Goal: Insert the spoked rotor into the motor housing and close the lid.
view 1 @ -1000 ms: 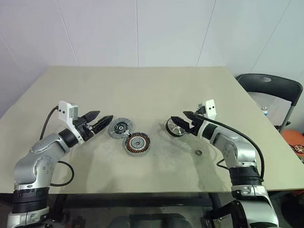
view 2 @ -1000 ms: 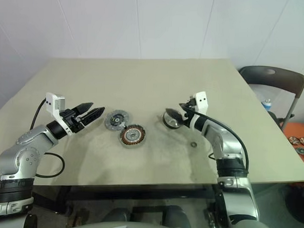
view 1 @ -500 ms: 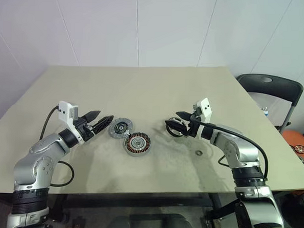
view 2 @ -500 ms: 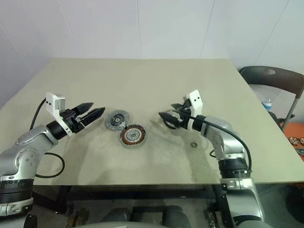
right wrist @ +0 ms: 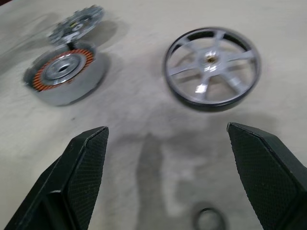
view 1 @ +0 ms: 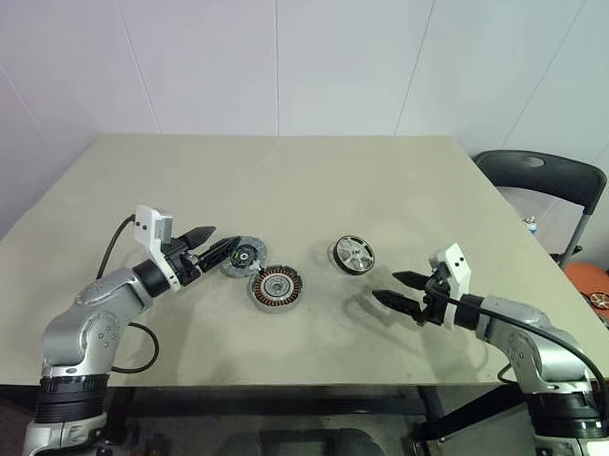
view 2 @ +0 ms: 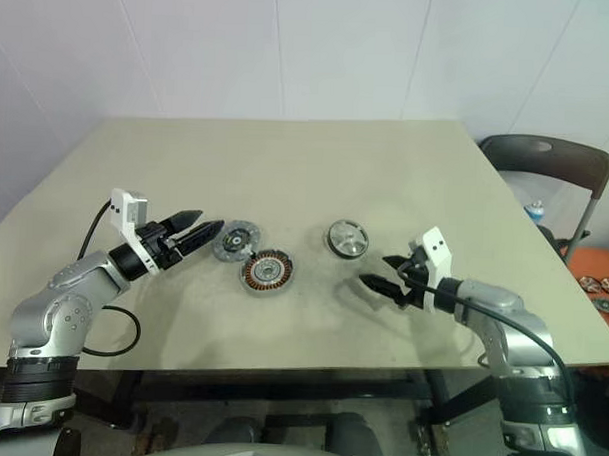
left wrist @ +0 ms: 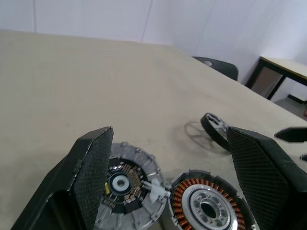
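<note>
Left eye view: your right gripper (view 1: 394, 288) hangs wide apart, empty, near the spoked rotor (view 1: 353, 255) lying flat on the tabletop (view 1: 286, 177). Left gripper (view 1: 217, 245), spread too, flanks the lid (view 1: 246, 255) touching the motor housing (view 1: 275, 287).

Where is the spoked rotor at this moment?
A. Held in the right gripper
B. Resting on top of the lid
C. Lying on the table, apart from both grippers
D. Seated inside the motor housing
C: the spoked rotor lies flat on the table, with the open right gripper nearby but clear of it.
</note>
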Available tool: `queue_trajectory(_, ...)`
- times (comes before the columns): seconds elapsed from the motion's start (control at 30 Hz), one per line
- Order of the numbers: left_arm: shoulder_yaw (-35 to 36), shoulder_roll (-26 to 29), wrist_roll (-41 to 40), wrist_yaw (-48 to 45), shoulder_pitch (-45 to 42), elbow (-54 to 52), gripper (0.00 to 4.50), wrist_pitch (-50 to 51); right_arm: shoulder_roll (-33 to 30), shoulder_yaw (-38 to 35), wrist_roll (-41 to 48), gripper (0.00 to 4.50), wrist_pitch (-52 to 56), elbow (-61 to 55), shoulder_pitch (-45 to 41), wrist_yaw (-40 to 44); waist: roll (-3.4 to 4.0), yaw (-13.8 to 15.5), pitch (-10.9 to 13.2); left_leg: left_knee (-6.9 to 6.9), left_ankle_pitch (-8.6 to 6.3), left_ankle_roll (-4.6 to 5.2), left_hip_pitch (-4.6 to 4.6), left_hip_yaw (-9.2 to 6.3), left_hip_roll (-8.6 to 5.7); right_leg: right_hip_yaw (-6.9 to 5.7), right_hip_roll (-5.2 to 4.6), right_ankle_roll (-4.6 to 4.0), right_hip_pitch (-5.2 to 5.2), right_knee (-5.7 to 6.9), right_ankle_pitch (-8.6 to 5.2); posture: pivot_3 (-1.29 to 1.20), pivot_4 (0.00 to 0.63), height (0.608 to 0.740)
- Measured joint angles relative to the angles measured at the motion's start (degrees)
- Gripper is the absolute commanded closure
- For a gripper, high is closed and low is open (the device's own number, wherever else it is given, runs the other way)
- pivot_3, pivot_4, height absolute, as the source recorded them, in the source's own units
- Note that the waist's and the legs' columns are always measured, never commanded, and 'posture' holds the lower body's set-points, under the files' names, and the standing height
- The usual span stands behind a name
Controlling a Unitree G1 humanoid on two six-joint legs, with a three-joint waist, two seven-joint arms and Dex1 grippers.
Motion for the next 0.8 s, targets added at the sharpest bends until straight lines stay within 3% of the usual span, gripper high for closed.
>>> queue_trajectory(0.2, -0.8, 0.0, 0.6, -1.1, -1.8, 2.4, 0.51, -0.1, -0.1, -0.6, -1.1, 0.39, -1.8, 1.4, 4.6, -1.9, -0.01, -0.2, 0.0, -0.03, -0.04, 0.06, 0.04, 0.06, -0.01, 0.06, -0.01, -0.03, 0.01, -0.05, 0.02, 0.0, 0.0, 0.74)
queue_trajectory(0.8, -1.2, -0.8, 1.7, -2.3, -2.2, 3.6, 0.51, -0.8, -0.5, -1.6, -4.2, 0.39, -8.4, 5.5, 5.9, -3.4, -0.09, 0.0, 0.1, -0.03, -0.06, 0.09, 0.36, 0.04, 0.0, 0.04, -0.02, 0.08, 0.4, -0.17, -0.07, 0.0, 0.0, 0.74)
